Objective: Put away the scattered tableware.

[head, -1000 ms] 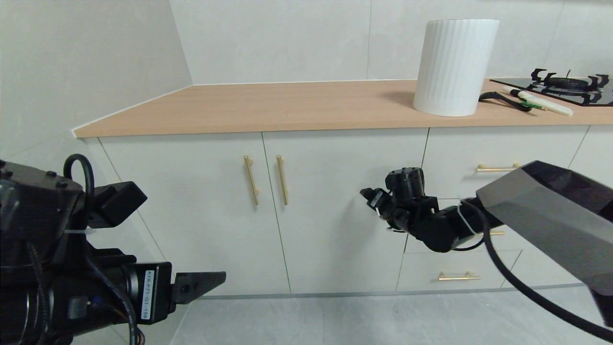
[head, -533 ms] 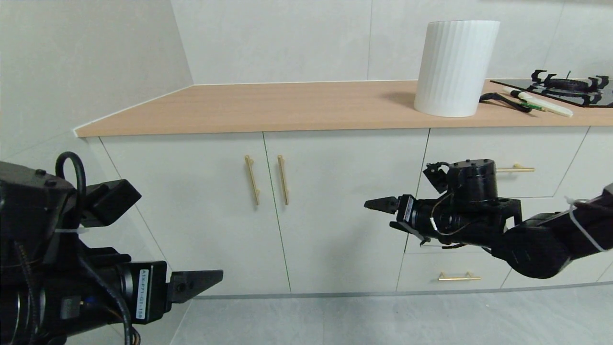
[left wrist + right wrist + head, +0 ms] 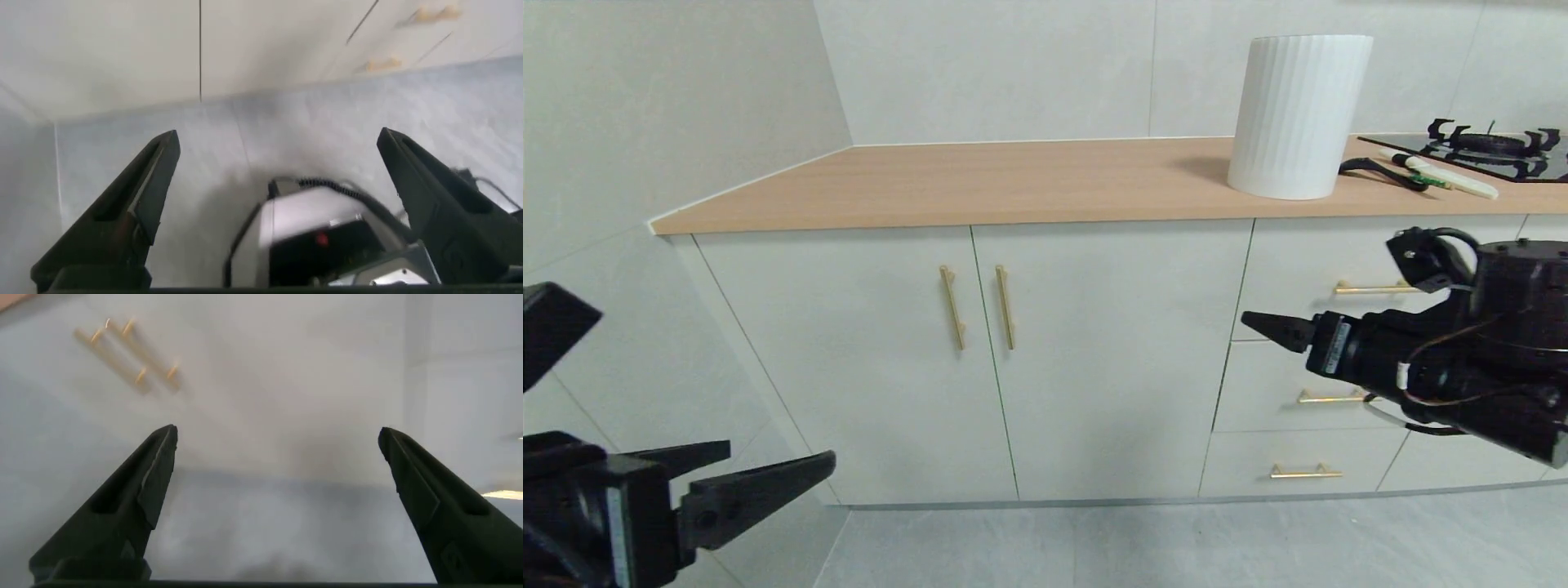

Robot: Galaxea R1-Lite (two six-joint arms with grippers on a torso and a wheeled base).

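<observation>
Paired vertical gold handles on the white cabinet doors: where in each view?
Head view: paired gold bar handles, centre, under the wooden countertop.
Right wrist view: handles beyond the open right hand.
Left wrist view: cannot tell; blurred gold bars, perhaps drawer handles.
Shared landmark: white cabinet front.

Countertop (image 3: 1013, 184) matt wood; cabinet handles (image 3: 952, 308) brass-look metal; ribbed white container (image 3: 1298, 114) matt.

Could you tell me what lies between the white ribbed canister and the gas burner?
In the head view, a black utensil and a white-and-green utensil lie there.
</observation>
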